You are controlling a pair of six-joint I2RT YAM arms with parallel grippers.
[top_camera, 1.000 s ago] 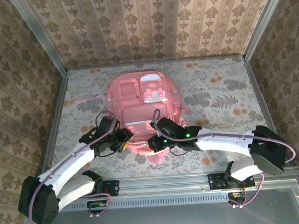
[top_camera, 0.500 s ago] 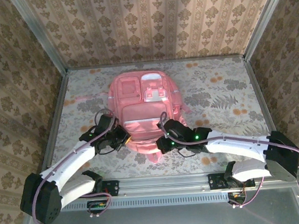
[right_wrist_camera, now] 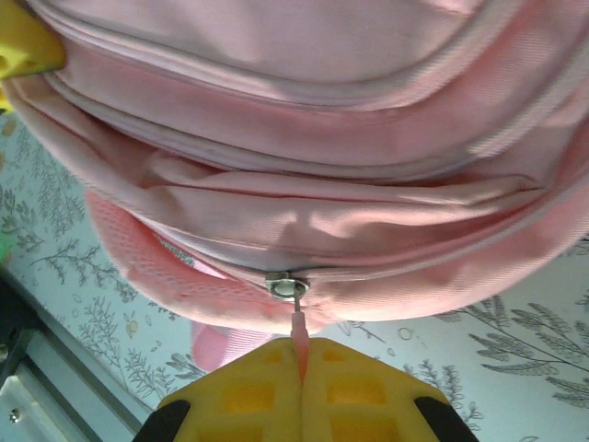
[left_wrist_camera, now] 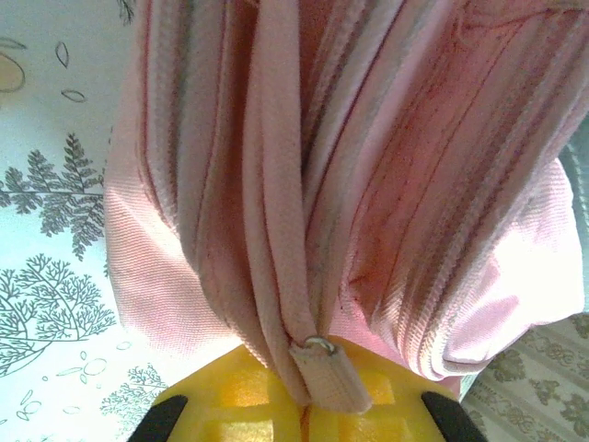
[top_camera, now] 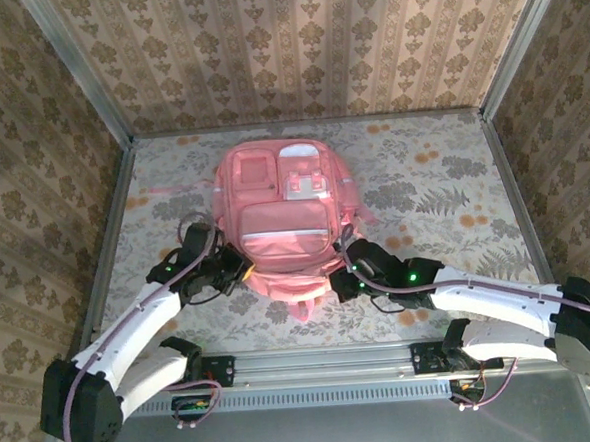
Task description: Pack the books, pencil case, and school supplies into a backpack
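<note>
The pink backpack [top_camera: 280,217] lies flat in the middle of the table, front pockets up. My left gripper [top_camera: 240,271] sits at its near left corner, yellow fingers [left_wrist_camera: 221,396] shut on a pink fabric strip [left_wrist_camera: 276,276] of the backpack; a pale zip tag [left_wrist_camera: 333,379] on a metal ring lies over them. At the near right corner, my right gripper [top_camera: 339,281] is shut on a thin pink zip pull [right_wrist_camera: 299,336] hanging from a metal slider [right_wrist_camera: 287,285]. The zip line beside the slider looks closed. Books, pencil case and school supplies are out of view.
Floral cloth [top_camera: 443,182] covers the table around the backpack. Wallpapered walls with metal posts close in three sides. A metal rail [top_camera: 324,364] with the arm bases runs along the near edge. A yellow finger of the left gripper [right_wrist_camera: 23,41] shows beside the backpack.
My left gripper has shut on the fabric strip. My right gripper has travelled right along the backpack's near edge with the zip pull in it, and its arm has swung outward.
</note>
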